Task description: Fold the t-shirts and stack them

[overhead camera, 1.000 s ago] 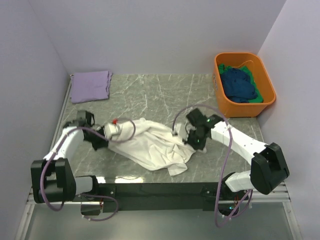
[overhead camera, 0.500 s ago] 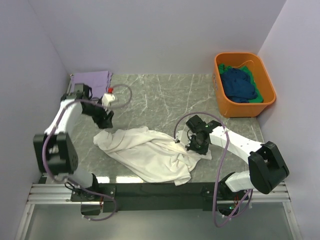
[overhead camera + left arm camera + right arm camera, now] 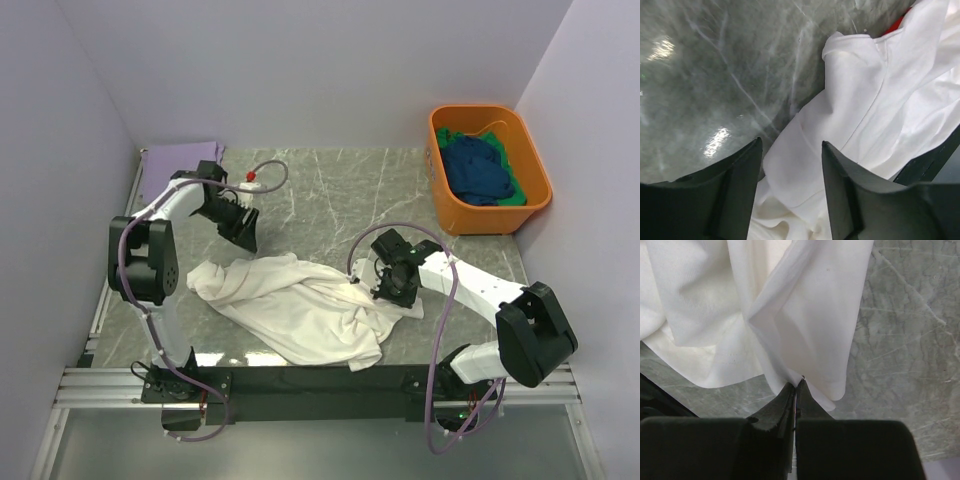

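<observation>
White cotton lies crumpled toward 6 o'clock on the grey marbled worktop [image 3: 330, 190]: the white t-shirt [image 3: 300, 305] is a loose heap, not yet spread flat. A sliver of its red panel [image 3: 896, 24] shows under a fold in the left wrist view. The right fingers [image 3: 776, 412] are clenched on a doubled edge of the cloth at the heap's 3 o'clock side, with the fabric pinched right at their tips. The left fingers [image 3: 735, 195] stand released and empty, hanging over the shirt's 10 o'clock end with bare stone beside it; from above they sit just off the cloth toward 11 o'clock.

A lavender t-shirt [image 3: 180, 153] lies flat at 10 o'clock in the far corner, partly hidden by the left arm. At 2 o'clock the orange tub [image 3: 490, 218] holds a dark blue t-shirt [image 3: 480, 170] with a green t-shirt [image 3: 449, 137] under it.

The step in hand looks like spreading the white shirt out before any fold: one side is held and the other is free. The next move calls for the left fingers to drop onto a matching edge or corner at their end and close on a single layer rather than a bunch. Both arms would then draw apart until the cloth lies taut and flat. The bunched folds could hide the true hem, so picking the wrong layer is the likely slip.
</observation>
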`<state>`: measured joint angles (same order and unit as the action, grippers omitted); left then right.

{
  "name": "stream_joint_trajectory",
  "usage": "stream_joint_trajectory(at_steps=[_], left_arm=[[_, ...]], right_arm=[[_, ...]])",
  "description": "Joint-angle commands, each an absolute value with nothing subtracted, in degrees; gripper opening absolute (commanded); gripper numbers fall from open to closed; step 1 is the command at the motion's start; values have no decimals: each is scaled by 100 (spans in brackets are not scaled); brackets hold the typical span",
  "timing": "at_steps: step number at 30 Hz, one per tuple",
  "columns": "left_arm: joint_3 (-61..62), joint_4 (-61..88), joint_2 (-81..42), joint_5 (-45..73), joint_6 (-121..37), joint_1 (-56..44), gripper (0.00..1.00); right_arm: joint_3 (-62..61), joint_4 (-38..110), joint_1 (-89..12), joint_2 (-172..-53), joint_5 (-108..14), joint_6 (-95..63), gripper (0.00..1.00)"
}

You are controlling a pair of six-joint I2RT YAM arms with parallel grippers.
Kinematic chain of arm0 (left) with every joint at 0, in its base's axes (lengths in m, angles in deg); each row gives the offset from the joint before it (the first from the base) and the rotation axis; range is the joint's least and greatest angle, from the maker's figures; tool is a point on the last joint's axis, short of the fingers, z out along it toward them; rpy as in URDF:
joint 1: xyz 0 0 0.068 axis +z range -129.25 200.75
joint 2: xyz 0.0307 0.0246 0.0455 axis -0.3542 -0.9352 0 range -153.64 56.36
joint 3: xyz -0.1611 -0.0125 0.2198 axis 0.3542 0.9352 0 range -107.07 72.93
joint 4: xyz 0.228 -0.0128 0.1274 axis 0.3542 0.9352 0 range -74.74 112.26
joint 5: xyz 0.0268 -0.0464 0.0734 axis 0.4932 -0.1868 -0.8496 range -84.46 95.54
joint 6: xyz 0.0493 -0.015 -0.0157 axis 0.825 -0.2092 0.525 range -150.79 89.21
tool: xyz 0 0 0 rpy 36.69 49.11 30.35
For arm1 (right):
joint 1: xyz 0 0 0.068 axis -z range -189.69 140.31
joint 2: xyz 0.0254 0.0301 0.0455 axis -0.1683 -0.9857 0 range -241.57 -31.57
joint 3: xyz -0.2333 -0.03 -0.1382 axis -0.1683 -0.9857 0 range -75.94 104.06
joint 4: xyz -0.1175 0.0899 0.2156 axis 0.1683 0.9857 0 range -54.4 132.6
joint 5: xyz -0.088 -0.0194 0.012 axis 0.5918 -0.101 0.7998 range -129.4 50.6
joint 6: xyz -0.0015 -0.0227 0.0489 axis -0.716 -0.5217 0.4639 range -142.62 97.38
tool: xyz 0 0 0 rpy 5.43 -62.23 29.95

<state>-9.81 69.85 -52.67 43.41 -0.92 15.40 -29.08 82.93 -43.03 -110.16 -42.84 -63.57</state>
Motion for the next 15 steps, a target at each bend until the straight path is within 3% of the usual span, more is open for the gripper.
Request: stream_joint_trajectory(at_steps=[1, 8, 11, 12, 14, 15], left_arm=[[-689, 7081, -5122, 3764, -380, 1389, 55], [-660, 7037, -5376, 3235, -477, 1354, 45], [-941, 7125, -5473, 3489, -460, 1354, 30], [-1064, 7125, -5464, 3533, -451, 1380, 18], [-1239, 6906, -5315, 3612, -573, 1528, 3], [-1328, 6844, -5263, 3665, -600, 1599, 1]], right_arm=[[-2812, 8236, -4265, -10953, -4160, -6305, 0], [-2786, 8210, -4221, -11041, -4160, -6332, 0], [-2733, 8183, -4151, -11085, -4125, -6367, 0], [-2724, 8166, -4124, -11085, -4098, -6402, 0], [-2646, 8174, -4002, -11120, -4055, -6437, 0], [-2602, 8174, -3966, -11138, -4037, -6454, 0]])
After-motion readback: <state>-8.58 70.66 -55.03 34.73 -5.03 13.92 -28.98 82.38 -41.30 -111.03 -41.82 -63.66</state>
